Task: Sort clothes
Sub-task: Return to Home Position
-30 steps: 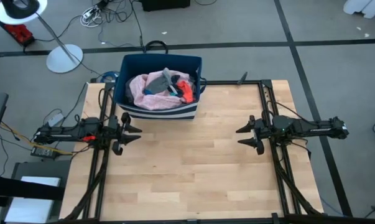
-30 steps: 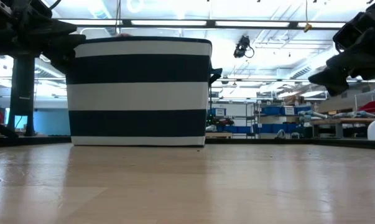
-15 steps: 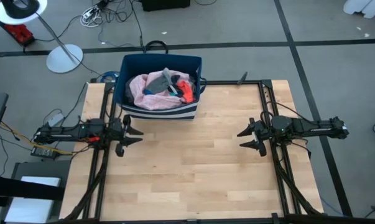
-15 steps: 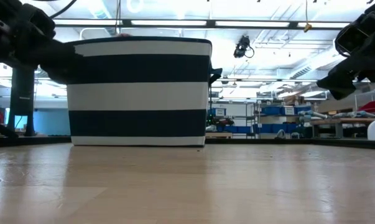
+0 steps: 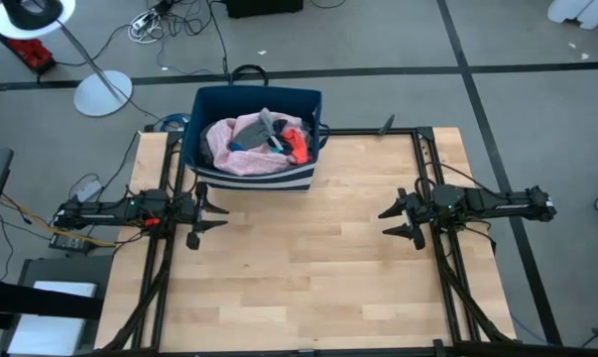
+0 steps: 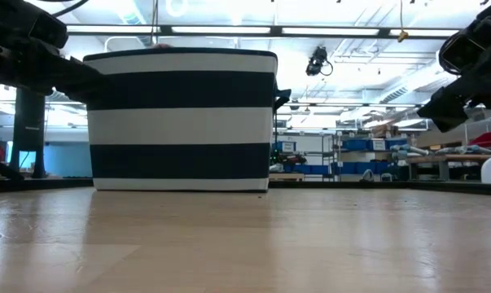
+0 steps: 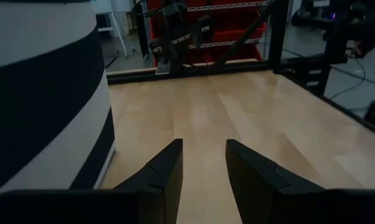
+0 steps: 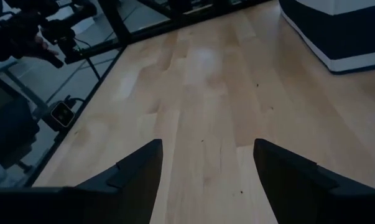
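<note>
The clothes (image 5: pixel 257 142), pink, grey and red-orange, lie piled inside a dark blue bin (image 5: pixel 254 104) with a striped base at the table's far left; the bin's striped wall fills the left-centre part of the low view (image 6: pixel 180 122). My left gripper (image 5: pixel 219 212) is open and empty above the table's left side, near the bin's front; its fingers show in the left wrist view (image 7: pixel 203 149). My right gripper (image 5: pixel 388 220) is open and empty above the table's right side; it also shows in the right wrist view (image 8: pixel 206 152).
The wooden table (image 5: pixel 308 258) has bare boards between the two arms. Dark frame rails (image 5: pixel 427 159) run along its left, right and far sides. A lamp stand (image 5: pixel 102 91) and cables lie on the floor beyond the far edge.
My left gripper has moved down a little, and its fingers have come a little closer together while staying open. My right gripper has drawn back slightly toward the right edge. The bin and the clothes have stayed where they were.
</note>
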